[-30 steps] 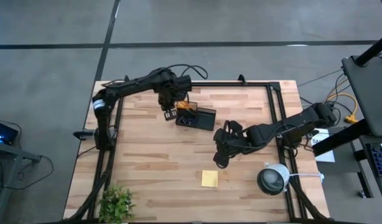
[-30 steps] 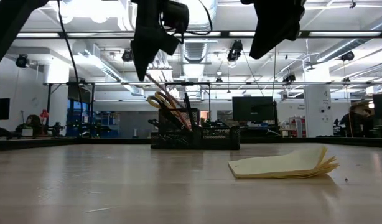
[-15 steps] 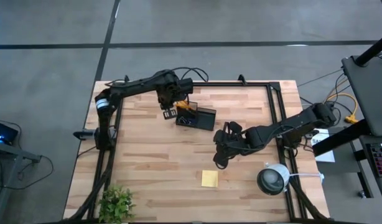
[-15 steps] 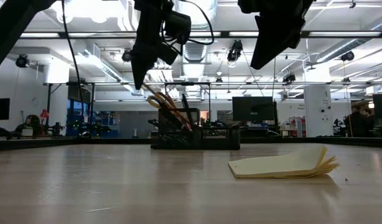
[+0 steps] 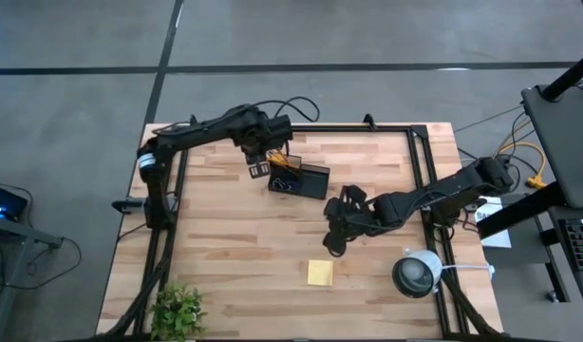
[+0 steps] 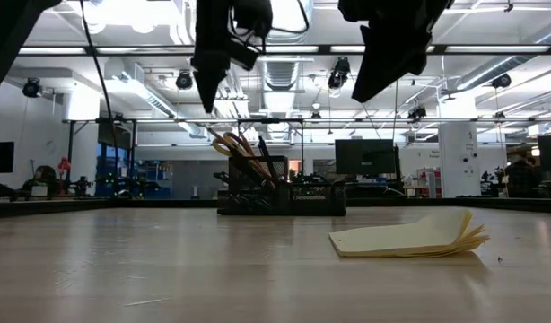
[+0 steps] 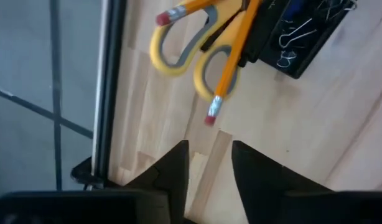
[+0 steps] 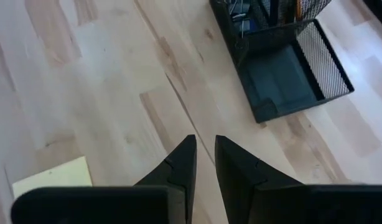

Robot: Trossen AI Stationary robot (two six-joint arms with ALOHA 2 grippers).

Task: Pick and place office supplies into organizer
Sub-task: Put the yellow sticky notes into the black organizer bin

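Note:
The black mesh organizer (image 5: 306, 180) stands at the table's far middle. Yellow-handled scissors (image 7: 178, 53) and orange pencils (image 7: 231, 56) stick out of its left compartment and lean over its rim toward the table's left. A dark pen (image 6: 268, 152) stands beside them. My left gripper (image 7: 209, 158) hovers open just left of the organizer, above the handles, with nothing between its fingers. A yellow sticky-note pad (image 5: 320, 273) lies flat near the table's front. My right gripper (image 8: 204, 152) hangs above the table between the pad and the organizer, with a narrow empty gap between its fingers.
A round white-grey device (image 5: 417, 274) sits at the front right and a small green plant (image 5: 178, 309) at the front left corner. Paper clips (image 7: 290, 43) lie in an organizer compartment. Bare wood (image 5: 235, 237) lies left of the pad.
My left gripper has risen a little beside the organizer. The pencils' upper ends now lean lower over the organizer's rim than a second ago. My right gripper has dipped a little.

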